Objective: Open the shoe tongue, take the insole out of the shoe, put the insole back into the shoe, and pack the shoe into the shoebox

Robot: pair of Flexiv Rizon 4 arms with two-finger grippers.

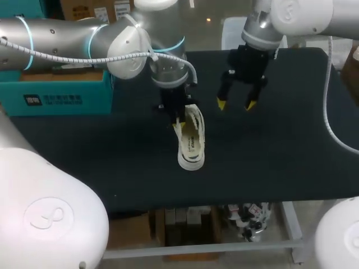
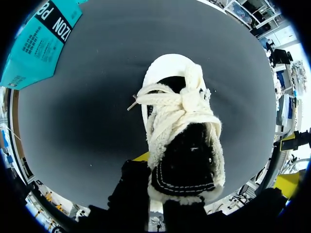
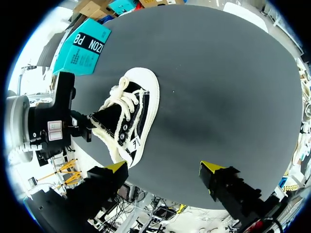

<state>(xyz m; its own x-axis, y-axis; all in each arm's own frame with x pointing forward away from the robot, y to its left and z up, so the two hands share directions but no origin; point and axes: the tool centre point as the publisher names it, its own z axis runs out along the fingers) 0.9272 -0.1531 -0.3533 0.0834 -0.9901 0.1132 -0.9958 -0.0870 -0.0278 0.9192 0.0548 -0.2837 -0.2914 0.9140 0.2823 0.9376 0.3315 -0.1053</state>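
Observation:
A black high-top shoe (image 1: 190, 137) with white laces, fuzzy white trim and a white sole sits mid-table, its toe toward the back edge. My left gripper (image 1: 177, 114) is at the shoe's ankle end, shut on the fuzzy-edged top rim by the tongue (image 2: 187, 160). In the left wrist view one yellow fingertip (image 2: 143, 156) shows beside the shoe (image 2: 180, 107); the other is hidden behind it. My right gripper (image 1: 236, 104) hangs open and empty above the cloth, to the shoe's right. In the right wrist view its gripper (image 3: 164, 170) is near the shoe (image 3: 131, 116). The insole is visible.
A teal shoebox (image 1: 56, 95) stands at the table's back left, also seen as the teal box (image 2: 39, 43) and the teal box (image 3: 82, 46). The black table cloth (image 1: 280, 151) stretches bare to the right and front of the shoe.

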